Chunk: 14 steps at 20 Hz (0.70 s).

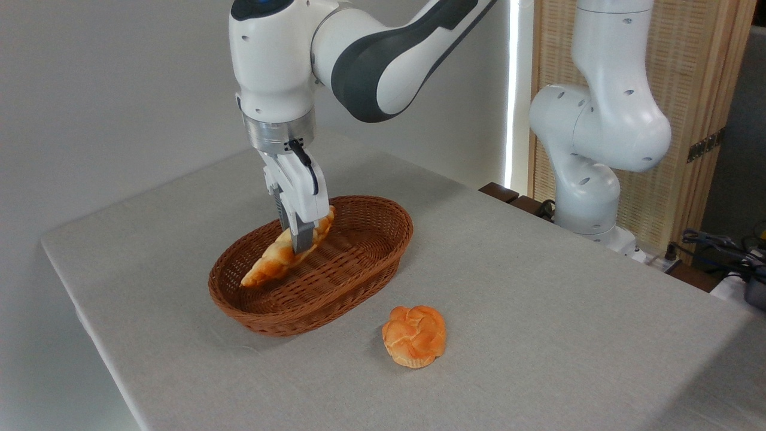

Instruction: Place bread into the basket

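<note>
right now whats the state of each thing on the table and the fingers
bread: tilted, held over the basket, low end near the weave
basket: upright on the table, nothing else inside
round bun: on the table, outside the basket
fingers: shut on the bread

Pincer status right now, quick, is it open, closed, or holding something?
Pincer: closed on the braided bread, holding it tilted inside the basket.

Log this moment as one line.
phase: placing | gripper: shut on bread | bread: tilted, over basket, low end near floor | bun: on table, outside basket
</note>
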Tool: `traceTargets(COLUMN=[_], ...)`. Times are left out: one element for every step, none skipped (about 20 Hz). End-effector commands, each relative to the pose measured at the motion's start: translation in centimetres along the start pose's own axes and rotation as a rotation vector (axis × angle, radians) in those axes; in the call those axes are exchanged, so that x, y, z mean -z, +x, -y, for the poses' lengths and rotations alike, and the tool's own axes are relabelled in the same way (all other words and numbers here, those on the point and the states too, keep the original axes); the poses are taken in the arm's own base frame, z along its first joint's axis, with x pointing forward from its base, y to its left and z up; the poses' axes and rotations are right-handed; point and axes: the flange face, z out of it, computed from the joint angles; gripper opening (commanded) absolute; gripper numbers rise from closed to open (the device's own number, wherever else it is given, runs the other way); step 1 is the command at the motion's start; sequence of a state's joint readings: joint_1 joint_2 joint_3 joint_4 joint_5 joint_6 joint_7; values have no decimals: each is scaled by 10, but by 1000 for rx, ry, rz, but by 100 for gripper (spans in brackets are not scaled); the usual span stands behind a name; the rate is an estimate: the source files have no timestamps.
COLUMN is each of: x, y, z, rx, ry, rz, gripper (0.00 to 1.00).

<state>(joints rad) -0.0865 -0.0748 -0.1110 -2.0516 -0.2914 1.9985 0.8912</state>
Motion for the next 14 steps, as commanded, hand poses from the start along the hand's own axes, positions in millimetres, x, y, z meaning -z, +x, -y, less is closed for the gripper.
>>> traceTargets(x=[3, 5, 7, 10, 15, 19, 28, 39, 49, 60, 79, 91, 99, 101], y=[1, 1, -1, -1, -2, -5, -8, -11, -15, -19, -34, -46, -54, -56], z=[-2, -2, 0, 0, 2, 4, 10, 15, 21, 27, 42, 52, 58, 58], rx=[4, 5, 8, 8, 11, 17, 22, 31, 53, 84, 126, 150, 168, 172], ry=[-8, -5, -2, 0, 6, 11, 33, 61, 87, 107, 132, 140, 147, 144], rz=[-1, -4, -7, -8, -13, -15, -14, -11, -1, 4, 2, -3, -8, -1], gripper=[100, 100, 100, 100, 100, 100, 100, 100, 100, 100, 100, 100, 100, 100])
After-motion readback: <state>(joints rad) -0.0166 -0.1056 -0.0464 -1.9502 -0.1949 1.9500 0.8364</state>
